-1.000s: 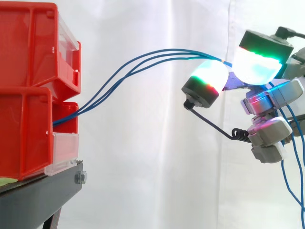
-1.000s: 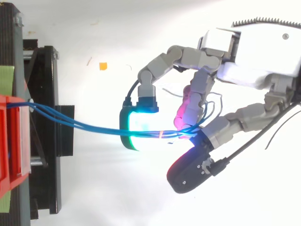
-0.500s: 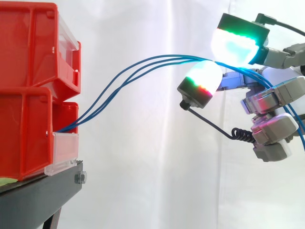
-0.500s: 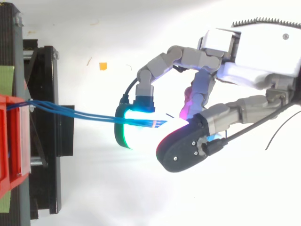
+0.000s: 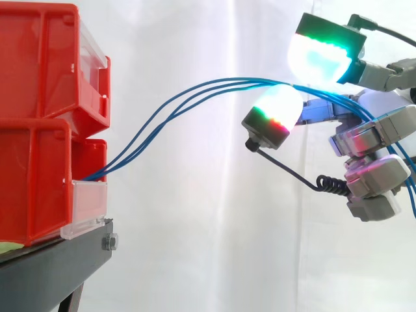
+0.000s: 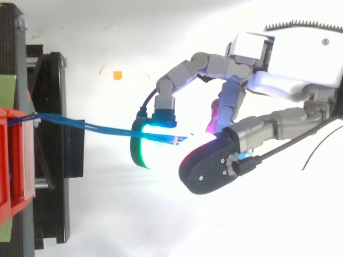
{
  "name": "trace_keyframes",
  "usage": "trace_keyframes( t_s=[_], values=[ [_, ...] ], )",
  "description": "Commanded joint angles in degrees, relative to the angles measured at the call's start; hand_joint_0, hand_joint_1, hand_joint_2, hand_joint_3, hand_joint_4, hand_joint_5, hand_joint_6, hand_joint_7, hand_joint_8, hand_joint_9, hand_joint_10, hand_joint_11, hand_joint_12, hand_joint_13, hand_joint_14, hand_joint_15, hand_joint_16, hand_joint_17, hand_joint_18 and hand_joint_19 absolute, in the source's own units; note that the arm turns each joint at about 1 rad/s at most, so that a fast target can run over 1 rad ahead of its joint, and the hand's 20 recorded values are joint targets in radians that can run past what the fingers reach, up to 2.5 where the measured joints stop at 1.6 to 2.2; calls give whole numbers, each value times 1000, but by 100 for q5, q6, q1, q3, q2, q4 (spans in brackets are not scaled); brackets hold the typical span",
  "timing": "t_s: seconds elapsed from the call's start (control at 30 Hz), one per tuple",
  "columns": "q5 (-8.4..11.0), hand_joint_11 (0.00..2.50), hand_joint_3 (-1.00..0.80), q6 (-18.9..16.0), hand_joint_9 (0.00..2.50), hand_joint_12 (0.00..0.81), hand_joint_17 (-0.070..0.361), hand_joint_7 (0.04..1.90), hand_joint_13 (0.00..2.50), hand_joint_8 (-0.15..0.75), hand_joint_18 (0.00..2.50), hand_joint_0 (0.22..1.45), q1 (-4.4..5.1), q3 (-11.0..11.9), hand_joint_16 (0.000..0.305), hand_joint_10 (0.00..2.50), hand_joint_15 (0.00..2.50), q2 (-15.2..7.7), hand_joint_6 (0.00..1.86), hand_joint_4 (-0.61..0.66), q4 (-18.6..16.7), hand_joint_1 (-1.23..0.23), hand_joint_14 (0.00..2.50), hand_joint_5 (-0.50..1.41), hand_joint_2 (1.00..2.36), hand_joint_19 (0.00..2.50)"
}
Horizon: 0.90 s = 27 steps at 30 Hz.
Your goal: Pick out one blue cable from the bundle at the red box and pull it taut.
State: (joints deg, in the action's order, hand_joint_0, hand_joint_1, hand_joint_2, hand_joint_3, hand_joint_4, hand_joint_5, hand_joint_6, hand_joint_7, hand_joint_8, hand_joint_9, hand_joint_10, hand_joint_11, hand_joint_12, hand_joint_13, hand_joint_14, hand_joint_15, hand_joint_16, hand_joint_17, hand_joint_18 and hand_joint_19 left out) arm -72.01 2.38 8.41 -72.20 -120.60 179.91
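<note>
Three blue cables [image 5: 169, 107] come out of the lower red bin [image 5: 32, 182] and arc up to the right into my hand [image 5: 374, 133]. They still sag in a curve. The hand sits at the right, level with the upper red bin [image 5: 39, 65]. The strands run between a glowing green-white pad [image 5: 318, 55] above and a green-red pad [image 5: 276, 110] below, with the fingers curled round them. From above, the cables [image 6: 96, 127] run almost straight from the bin to the hand [image 6: 284, 75], where one dark fingertip [image 6: 209, 166] crosses over them. More blue cable hangs behind the hand.
The bins stand stacked on a black stand [image 5: 52, 266], also seen from above [image 6: 53, 134]. A clear label strip [image 5: 88, 201] fronts the lower bin. A small orange scrap [image 6: 117, 75] lies on the white floor. A white curtain hangs behind.
The upper fingertip rose and swung in over the cables. In the last half second the hand and cables barely moved.
</note>
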Motion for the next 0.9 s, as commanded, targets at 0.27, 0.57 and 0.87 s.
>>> trace_keyframes(
  t_s=[0.27,0.57,0.87],
  values=[
    [-6,1420,-500,-1,1619,375,117,986,1270,176,990,576,2,4,52,35,1073,1,786,-275,1,-350,34,-105,1000,940],
    [3,1447,-392,-1,1594,366,116,1014,1237,189,965,637,2,30,51,34,1059,1,806,-194,1,-627,34,-113,1009,937],
    [3,1476,-320,17,1543,369,119,929,1246,211,960,657,2,39,53,32,1052,1,852,-152,1,-767,34,-141,1016,930]
  ],
)
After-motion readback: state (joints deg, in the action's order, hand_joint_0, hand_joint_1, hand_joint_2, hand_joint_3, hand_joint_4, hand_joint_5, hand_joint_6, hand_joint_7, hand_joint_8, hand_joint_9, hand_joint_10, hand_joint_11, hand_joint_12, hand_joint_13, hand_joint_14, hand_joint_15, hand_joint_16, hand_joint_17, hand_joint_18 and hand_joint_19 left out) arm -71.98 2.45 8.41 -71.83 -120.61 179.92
